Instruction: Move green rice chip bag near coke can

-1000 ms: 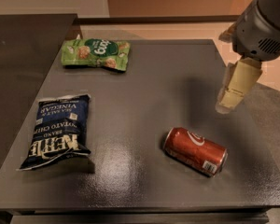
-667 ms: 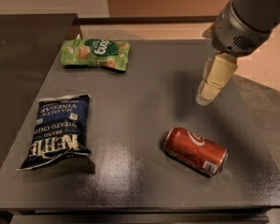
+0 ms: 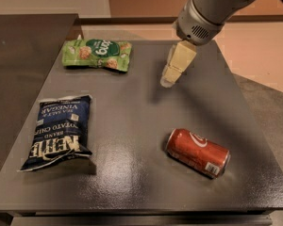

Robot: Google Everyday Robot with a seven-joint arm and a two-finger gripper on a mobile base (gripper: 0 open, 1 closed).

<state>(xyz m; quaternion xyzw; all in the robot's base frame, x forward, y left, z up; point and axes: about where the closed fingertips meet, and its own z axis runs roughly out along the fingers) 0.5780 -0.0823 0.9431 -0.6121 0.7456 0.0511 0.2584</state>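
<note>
The green rice chip bag (image 3: pixel 97 54) lies flat at the far left of the dark table (image 3: pixel 132 112). The coke can (image 3: pixel 198 152) lies on its side near the front right. My gripper (image 3: pixel 168 80) hangs above the table's far middle, to the right of the green bag and well behind the can. It holds nothing.
A larger dark blue chip bag (image 3: pixel 58 131) with white lettering lies at the front left. A second dark surface (image 3: pixel 23 46) adjoins on the left. The floor (image 3: pixel 264 46) drops away past the table's right edge.
My gripper and arm have moved left and farther back across the table, toward the green bag. The bags and can have not moved.
</note>
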